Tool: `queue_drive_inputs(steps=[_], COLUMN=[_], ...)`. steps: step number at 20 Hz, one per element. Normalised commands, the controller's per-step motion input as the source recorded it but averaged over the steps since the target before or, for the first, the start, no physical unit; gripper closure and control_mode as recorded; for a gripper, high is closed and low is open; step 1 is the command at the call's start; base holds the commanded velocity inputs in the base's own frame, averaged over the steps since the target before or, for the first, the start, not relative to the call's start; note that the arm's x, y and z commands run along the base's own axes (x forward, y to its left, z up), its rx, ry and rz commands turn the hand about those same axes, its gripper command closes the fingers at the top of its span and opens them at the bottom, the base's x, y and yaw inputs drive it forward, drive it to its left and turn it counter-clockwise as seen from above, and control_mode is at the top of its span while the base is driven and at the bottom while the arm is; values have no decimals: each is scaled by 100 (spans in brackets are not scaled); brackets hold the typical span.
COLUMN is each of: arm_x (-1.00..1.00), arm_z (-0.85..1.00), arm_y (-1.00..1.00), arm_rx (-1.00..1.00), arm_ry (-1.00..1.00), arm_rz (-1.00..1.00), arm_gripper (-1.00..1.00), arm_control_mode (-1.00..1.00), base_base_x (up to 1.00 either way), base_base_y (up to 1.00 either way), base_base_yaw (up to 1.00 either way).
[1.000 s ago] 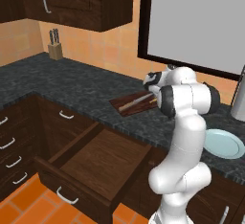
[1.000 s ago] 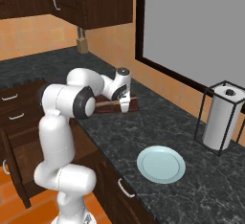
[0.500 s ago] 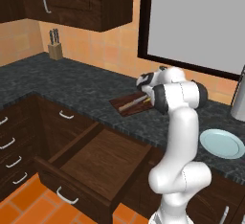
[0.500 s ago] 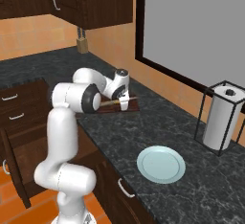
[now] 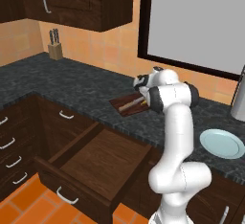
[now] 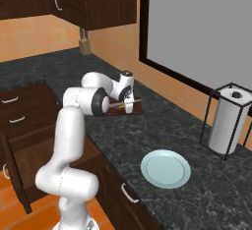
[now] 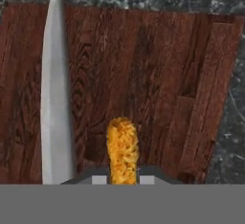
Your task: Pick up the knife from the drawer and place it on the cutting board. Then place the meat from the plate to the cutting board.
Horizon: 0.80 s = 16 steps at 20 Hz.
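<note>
One cutting board is lying on the counter, carrying one knife and one piece of meat; one plate is sitting further along, one drawer is standing open, one knife block is holding two visible handles, and one paper towel roll is standing in its rack
</note>
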Motion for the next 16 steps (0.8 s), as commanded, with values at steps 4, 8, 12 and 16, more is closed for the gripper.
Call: queue_drive_inputs(steps=[4, 8, 12, 16], arm_x=[57, 10, -53, -100], arm_z=[0, 13, 74, 36], arm_y=[5, 0, 4, 35], arm_rx=[0, 0, -4, -16], arm_ry=[13, 4, 0, 0], arm_rz=[6, 3, 0, 7], arm_gripper=[-100, -100, -100, -100], arm_control_mode=[-100, -100, -100, -100], base_base_x=[0, 0, 0, 0], base_base_y=[0, 0, 0, 0], base_base_yaw=[0, 0, 0, 0])
